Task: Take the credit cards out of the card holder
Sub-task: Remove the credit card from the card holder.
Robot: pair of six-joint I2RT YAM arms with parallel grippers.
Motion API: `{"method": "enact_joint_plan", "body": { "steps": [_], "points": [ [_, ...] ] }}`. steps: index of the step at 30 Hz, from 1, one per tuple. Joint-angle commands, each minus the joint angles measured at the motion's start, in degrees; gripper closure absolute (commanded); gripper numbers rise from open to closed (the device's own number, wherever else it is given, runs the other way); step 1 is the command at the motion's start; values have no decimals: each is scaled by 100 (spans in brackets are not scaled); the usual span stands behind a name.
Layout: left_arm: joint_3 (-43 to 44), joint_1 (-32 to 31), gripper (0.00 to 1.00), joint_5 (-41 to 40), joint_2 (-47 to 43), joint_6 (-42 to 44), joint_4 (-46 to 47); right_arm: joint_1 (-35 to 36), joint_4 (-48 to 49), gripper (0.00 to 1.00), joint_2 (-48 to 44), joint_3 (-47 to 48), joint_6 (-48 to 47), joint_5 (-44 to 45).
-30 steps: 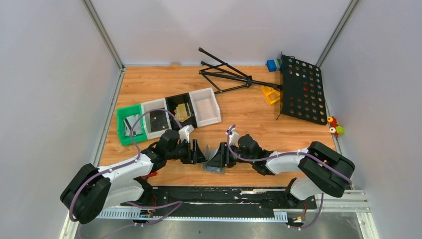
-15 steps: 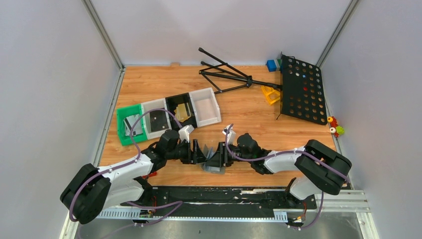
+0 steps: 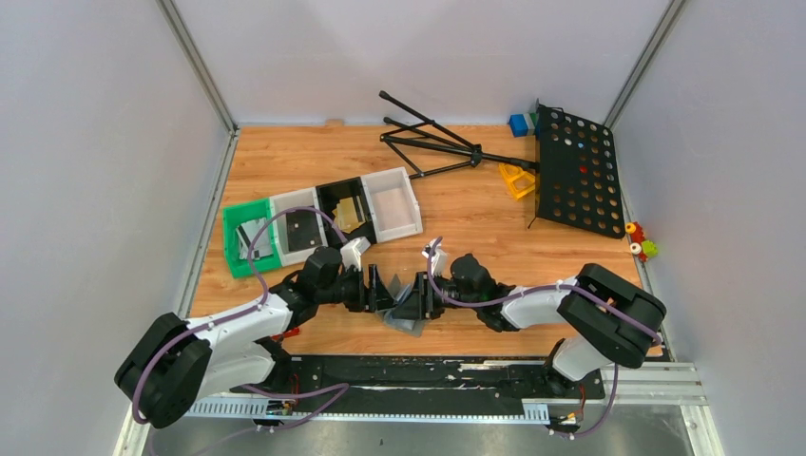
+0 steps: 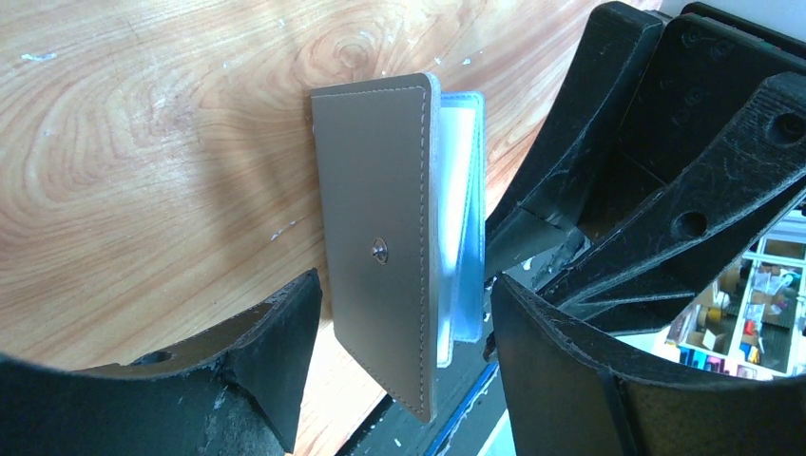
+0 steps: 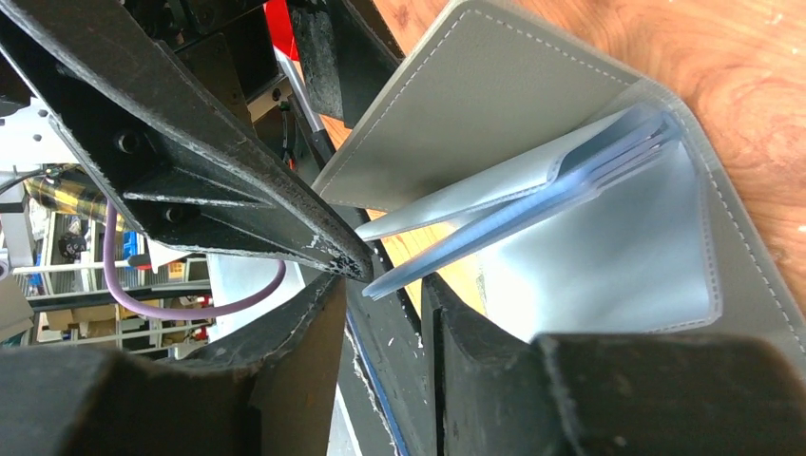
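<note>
Standing half open on its edge, the card holder [image 4: 375, 237] sits at the near middle of the desk [image 3: 475, 218]. Our left fingers [image 4: 271, 356] straddle it, spread wide. Our right fingers [image 5: 295, 351] are narrow around the edge of a clear sleeve [image 5: 456, 237]; whether they pinch it we cannot tell.

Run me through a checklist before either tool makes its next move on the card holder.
1. Card holder open: ok, its cover stands off the clear sleeves.
2. Left tool around the cover: ok, jaws apart with the cover between them.
3. Right tool gripping the sleeve edges: cannot tell; the edges sit between its jaws.
4. Card left inside the sleeves: cannot tell.
5. Gold card in the black tray: ok.
</note>
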Motion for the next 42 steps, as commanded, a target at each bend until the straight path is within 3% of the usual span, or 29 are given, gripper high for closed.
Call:
{"method": "enact_joint_plan", "body": {
  "steps": [1, 5, 10, 17, 23, 33, 40, 42],
  "points": [
    [79, 14, 26, 256, 71, -37, 385, 32, 294, 63, 52, 280, -140, 18],
    [88, 10, 29, 243, 150, -62, 412, 51, 379, 56, 27, 313, -192, 121],
    [92, 14, 31, 246, 218, -69, 403, 51, 777, 40, 103, 222, -128, 249],
    [62, 14, 33, 248, 131, -71, 393, 42, 1412, 34, 262, 76, 145, 398],
    [52, 13, 53, 270, 118, -61, 377, 42, 1385, 36, 287, 85, 193, 408],
    [44, 40, 55, 243, -72, -61, 308, -44, 510, 26, -254, -304, 120, 874],
    [4, 46, 69, 266, 6, -78, 431, -72, 485, 26, -333, -440, 212, 904],
    [4, 48, 69, 283, 58, -88, 459, -81, 612, 26, -246, -391, 240, 803]
  ]
}}
